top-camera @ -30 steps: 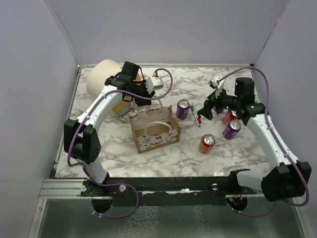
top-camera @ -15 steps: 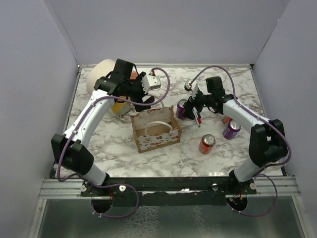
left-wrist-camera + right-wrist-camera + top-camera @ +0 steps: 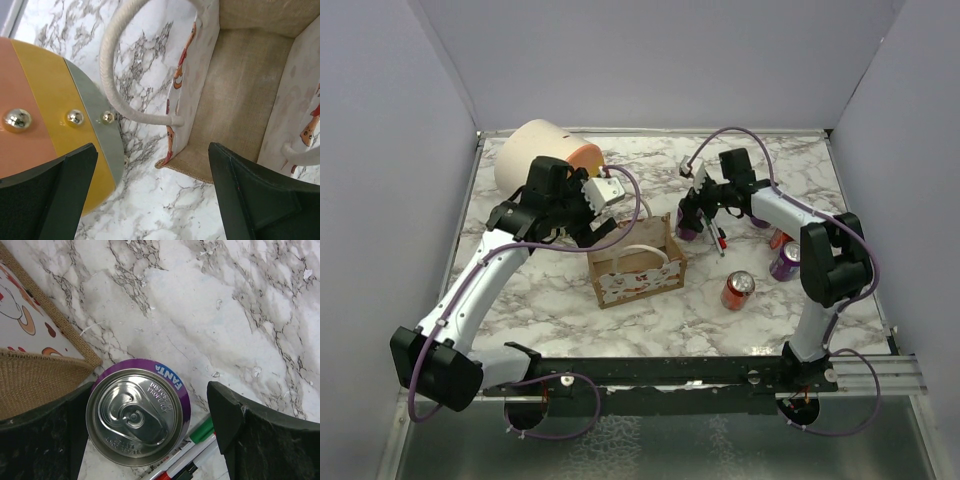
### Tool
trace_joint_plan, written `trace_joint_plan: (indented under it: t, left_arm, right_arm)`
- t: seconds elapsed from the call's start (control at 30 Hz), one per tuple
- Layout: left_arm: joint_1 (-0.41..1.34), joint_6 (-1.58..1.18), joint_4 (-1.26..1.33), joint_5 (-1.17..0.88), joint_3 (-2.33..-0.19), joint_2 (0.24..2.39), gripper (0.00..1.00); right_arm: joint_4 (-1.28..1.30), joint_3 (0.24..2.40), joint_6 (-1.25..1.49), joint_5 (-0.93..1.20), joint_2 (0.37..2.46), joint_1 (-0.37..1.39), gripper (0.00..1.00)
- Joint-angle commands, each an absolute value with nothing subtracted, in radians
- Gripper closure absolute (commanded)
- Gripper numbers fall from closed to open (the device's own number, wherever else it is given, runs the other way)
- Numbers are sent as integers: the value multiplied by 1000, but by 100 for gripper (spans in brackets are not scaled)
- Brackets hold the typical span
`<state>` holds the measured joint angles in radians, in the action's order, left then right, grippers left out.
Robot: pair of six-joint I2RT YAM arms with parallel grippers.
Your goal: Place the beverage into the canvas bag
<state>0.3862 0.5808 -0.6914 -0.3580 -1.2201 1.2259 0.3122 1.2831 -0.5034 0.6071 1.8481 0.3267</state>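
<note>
**Right pincer reaches the can**

The right pincer (image 3: 150, 390) has swung in from the table's (image 3: 240, 315) right side and straddles the purple can (image 3: 137, 415), jaws wide, not yet gripping. The can stands beside the canvas bag (image 3: 240, 90) at mid-table. The left pincer (image 3: 152, 150) has opened, empty.

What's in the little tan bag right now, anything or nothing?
Empty, as far as shows. The left wrist view looks down into the canvas bag, and only its bare woven floor is visible.
</note>
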Motion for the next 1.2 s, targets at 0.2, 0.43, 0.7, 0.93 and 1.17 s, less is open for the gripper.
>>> trace_joint_plan:
  t: [0.2,0.43,0.7,0.93,1.17]
  left_arm:
    - [385,524,-622,-249,-1131,1210,5]
    - [370,498,-604,-276,-1111,1186,5]
    - [323,452,-595,-303,-1121,1175,7]
    - [213,387,-623,-430,-1163,1223,11]
    - [198,357,-650,-505,-1171,1257,18]
  right_arm:
    - [308,1310,-478,613,1837,334,35]
    - [356,1356,-471,567,1751,334,63]
    - [467,1451,-470,575,1578,334,86]
    - [594,1590,-469,768,1484,351,99]
    - [600,1610,-470,842,1475,474,99]
